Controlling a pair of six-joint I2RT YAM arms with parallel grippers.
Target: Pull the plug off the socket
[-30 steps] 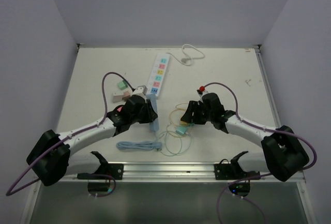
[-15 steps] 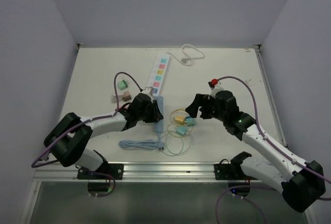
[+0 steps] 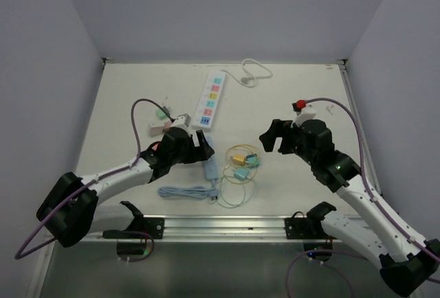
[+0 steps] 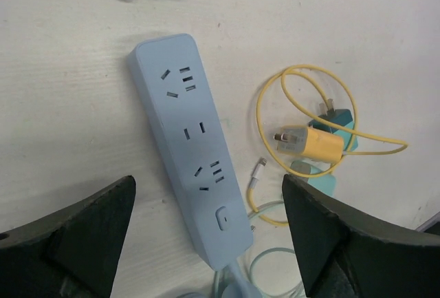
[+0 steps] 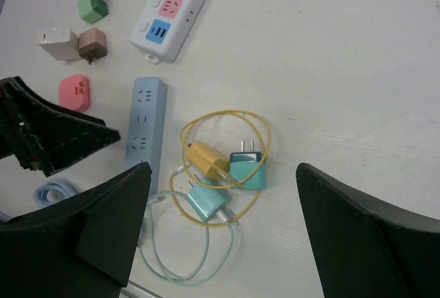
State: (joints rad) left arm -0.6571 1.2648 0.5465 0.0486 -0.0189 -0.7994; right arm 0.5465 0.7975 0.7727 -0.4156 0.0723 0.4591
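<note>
The blue power strip [image 4: 192, 146] lies flat on the table [image 3: 302, 84] with all its sockets bare, so by my reckoning the plug is already out and what's left is only to back away cleanly. Just beside its right edge sits a yellow plug [image 4: 313, 143], prongs free, ringed by a loop of yellow cable [image 4: 265, 95], with a teal plug [image 5: 247, 169] touching it and a second teal one [image 5: 206, 201] just below. Which of these came out of the strip I cannot tell. The left gripper [image 4: 207, 184] hangs over the strip with its jaws spread wide and nothing between them; the right gripper [image 5: 223, 171] is just as wide, holding nothing, off to the right of the cluster of plugs. To finish well, I'd say each arm should lift straight up before swinging off, since the yellow loop and the pale green cable [image 5: 179, 243] lie close by and a sideways sweep could snag them or drag the strip. Further out are a white power strip [image 3: 211, 98] with coloured sockets, some small adapters [image 5: 79, 26] near it, and a coiled blue cord [image 3: 182, 193] at the near edge. From above, the left gripper covers the strip's upper end; in the left wrist view the strip's cord end runs out of frame, and the white strip's far end is cut off in the right wrist view.
</note>
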